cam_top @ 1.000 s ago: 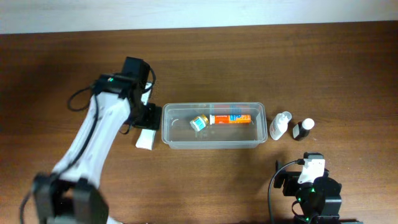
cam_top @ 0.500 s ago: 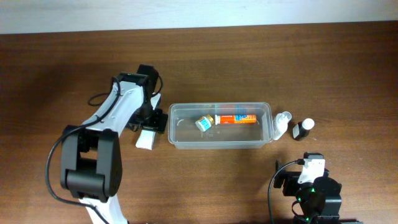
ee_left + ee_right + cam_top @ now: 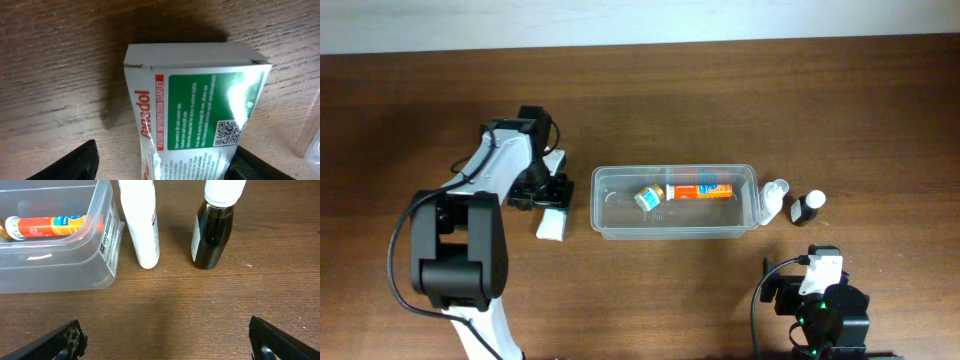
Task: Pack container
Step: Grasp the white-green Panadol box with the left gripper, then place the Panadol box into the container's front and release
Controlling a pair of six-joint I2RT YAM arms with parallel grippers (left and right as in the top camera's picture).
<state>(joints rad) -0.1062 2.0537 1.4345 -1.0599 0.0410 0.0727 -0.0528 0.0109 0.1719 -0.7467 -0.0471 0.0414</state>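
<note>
Left side: the left gripper was low over the wooden table, above the upper end of a white box printed "Panadol" with a green panel. Its jaws were spread wider than the box, one finger on each side, and it gripped nothing. The box lay flat, near the left end of the container but apart from it.

Centre: the container sat mid-table, long side running left to right. A small bottle with a teal and white label and an orange tube lay inside.

Right side: a white bottle was just beside the container's right end wall, with a dark bottle with a white cap near it, apart. The right gripper was nearer the front edge, well short of both bottles, jaws wide apart and empty.
</note>
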